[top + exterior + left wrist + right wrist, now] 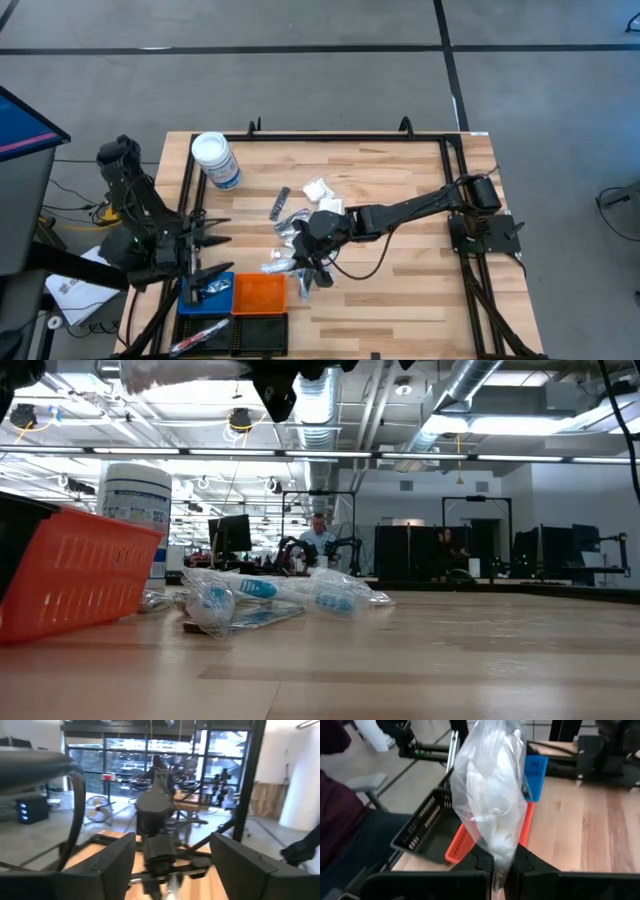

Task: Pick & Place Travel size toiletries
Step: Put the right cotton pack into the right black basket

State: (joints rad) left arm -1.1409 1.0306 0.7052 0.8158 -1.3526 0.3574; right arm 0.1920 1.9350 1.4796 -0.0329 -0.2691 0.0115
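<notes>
Fingers of the right gripper (502,870) are pinching a clear-wrapped white packet (492,795) above the table (420,290) beside the orange tray (260,293), while the left gripper (205,255) is moving part open high above the blue tray (207,290).

Grey concrete floor (330,25), exposed ceiling ducts (470,390), glass partitions (125,755), workstation monitors (232,532).

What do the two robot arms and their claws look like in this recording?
Both arms are dark, jointed links on black frames. A black cable loops below the right arm. The right claw has two blocky black fingers. The left claw has two broad, flat, dark fingers. No markings are readable.
</notes>
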